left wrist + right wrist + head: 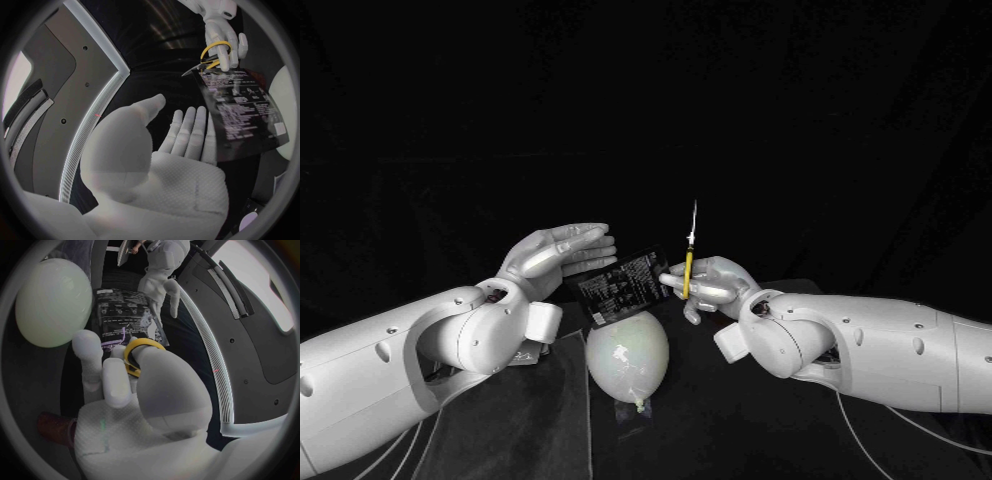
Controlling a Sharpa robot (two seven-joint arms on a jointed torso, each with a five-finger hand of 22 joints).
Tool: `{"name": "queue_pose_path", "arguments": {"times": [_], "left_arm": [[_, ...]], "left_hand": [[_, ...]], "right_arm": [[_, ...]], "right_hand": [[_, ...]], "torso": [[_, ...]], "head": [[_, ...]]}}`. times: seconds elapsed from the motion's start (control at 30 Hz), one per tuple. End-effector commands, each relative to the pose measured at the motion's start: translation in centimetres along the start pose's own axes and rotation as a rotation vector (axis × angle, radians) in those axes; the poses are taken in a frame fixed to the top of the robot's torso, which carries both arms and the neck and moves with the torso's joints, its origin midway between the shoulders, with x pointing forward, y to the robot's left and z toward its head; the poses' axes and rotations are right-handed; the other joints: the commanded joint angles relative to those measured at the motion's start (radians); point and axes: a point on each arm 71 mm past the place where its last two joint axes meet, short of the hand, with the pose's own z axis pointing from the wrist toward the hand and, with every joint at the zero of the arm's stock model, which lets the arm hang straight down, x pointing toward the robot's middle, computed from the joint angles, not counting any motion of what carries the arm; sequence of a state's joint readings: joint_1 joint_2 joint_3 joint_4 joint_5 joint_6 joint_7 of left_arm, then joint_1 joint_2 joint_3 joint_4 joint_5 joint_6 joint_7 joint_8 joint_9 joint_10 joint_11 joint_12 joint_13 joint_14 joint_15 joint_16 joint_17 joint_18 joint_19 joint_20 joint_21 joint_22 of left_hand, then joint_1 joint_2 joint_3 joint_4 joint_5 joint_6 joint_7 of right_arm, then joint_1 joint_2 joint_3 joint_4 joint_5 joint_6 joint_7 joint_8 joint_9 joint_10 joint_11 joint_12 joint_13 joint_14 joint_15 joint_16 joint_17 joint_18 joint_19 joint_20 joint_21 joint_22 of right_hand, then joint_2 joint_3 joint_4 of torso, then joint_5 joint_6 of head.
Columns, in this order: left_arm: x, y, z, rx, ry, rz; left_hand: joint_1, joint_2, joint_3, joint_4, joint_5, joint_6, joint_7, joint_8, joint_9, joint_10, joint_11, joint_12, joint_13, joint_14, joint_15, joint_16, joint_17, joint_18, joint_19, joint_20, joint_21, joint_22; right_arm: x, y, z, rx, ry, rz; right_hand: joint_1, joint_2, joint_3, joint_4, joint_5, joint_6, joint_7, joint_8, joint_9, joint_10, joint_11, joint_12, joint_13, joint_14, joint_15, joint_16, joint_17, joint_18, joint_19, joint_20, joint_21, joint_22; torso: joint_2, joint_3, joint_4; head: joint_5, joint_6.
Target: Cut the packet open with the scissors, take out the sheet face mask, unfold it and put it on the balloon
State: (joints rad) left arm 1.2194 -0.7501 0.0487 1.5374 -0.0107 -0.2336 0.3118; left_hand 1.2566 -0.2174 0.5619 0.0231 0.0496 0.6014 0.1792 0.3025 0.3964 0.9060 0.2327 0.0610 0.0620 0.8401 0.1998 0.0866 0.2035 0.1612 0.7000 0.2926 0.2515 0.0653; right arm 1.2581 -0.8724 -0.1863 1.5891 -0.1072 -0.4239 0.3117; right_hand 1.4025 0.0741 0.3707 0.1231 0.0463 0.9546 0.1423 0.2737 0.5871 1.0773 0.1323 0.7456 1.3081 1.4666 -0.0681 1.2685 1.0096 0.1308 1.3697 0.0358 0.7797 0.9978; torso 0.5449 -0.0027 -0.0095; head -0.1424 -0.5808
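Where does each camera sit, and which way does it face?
Head: on the robot's head, looking down at the balloon; its left hand and right hand show.
Left wrist: behind the left hand, facing the packet and the scissors; own palm shows.
Right wrist: behind the right hand, facing packet and balloon; own fingers show.
Shared: both wrist views show the packet.

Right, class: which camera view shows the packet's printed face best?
The left wrist view: the packet faces that camera, large, its print laid out plainly. The right wrist view shows it smaller, one edge behind the yellow-handled scissors. The head view shows it small and tilted, near the balloon.
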Motion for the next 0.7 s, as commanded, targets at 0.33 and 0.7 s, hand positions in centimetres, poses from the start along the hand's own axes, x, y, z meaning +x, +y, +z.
{"name": "queue_pose_path", "arguments": {"times": [0.33,0.7], "left_arm": [[-3.3,-1.4,0.7,-0.012,0.125,0.153],[-6.1,-2.0,1.3,0.018,0.042,0.303]], "left_hand": [[0.053,0.035,-0.26,0.039,-0.001,-0.106,-0.002,-0.091,-0.09,-0.058,0.02,0.004,0.002,-0.152,0.024,-0.026,-0.034,-0.047,-0.107,-0.001,-0.074,-0.006],[0.109,0.069,-0.356,0.067,-0.001,-0.068,0.029,-0.09,-0.091,-0.053,0.019,0.007,0.003,-0.181,0.025,-0.023,-0.043,-0.051,-0.119,-0.002,-0.086,-0.006]], "right_arm": [[-1.4,-0.5,0.0,0.079,-0.082,-0.097],[-1.5,-0.7,0.0,0.115,-0.067,-0.172]], "right_hand": [[-0.027,-0.01,0.07,-0.031,0.003,0.07,-0.072,0.014,0.013,0.453,-0.143,0.649,0.127,0.006,-0.006,-0.006,0.0,0.006,0.003,-0.006,-0.002,0.002],[-0.073,-0.024,0.132,-0.069,0.002,0.063,-0.076,0.047,0.059,0.451,-0.147,0.632,0.115,0.006,-0.009,-0.007,0.0,0.005,0.004,-0.009,-0.002,0.011]], "torso": [[0.0,0.0,0.0004],[0.002,-0.001,0.0021]], "head": [[-0.001,-0.002],[-0.003,-0.008]]}}
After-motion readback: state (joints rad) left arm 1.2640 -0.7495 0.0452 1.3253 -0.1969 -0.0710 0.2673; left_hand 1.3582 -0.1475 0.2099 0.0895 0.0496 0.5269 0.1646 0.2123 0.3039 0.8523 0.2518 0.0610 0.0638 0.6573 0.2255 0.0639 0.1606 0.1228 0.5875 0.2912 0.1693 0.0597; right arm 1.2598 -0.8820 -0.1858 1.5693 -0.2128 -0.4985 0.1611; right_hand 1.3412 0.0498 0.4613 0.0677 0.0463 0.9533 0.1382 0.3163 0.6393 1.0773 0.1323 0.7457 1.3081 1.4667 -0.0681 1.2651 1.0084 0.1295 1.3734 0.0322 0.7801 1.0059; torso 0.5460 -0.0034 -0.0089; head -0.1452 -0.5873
